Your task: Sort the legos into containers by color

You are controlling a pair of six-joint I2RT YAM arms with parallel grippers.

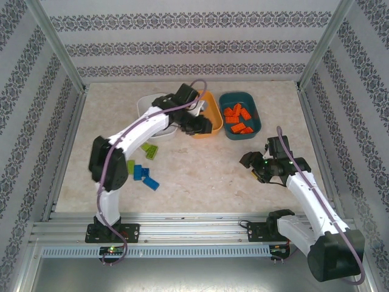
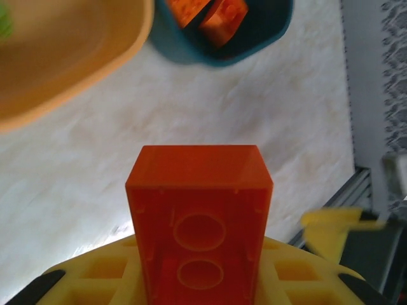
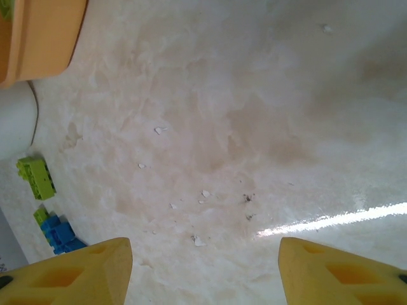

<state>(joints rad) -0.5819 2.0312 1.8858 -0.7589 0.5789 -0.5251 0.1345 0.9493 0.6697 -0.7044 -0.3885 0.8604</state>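
— Orange lego (image 2: 200, 222): where is it, and have you got hold of it?
— Your left tool (image 1: 199, 126) is pinched narrow on it, its hollow underside facing the wrist camera. It hangs at 12 o'clock over the counter (image 1: 200, 164), by the near end of the orange dish (image 1: 211, 106). The teal dish (image 1: 254, 104), holding the other orange bricks (image 1: 238, 118), sits at its 2 o'clock.
— How will it handle?
— Light, stiff, glossy plastic, by my judgement. It won't crush, but it may slip or twist. Pinch the flat long sides, not the studs.
— And the rest?
— Lime legos (image 1: 149, 151) and blue legos (image 1: 146, 176) lie loose at 8 o'clock. Your right tool (image 3: 203, 251) hovers at 4 o'clock, jaws apart, empty.
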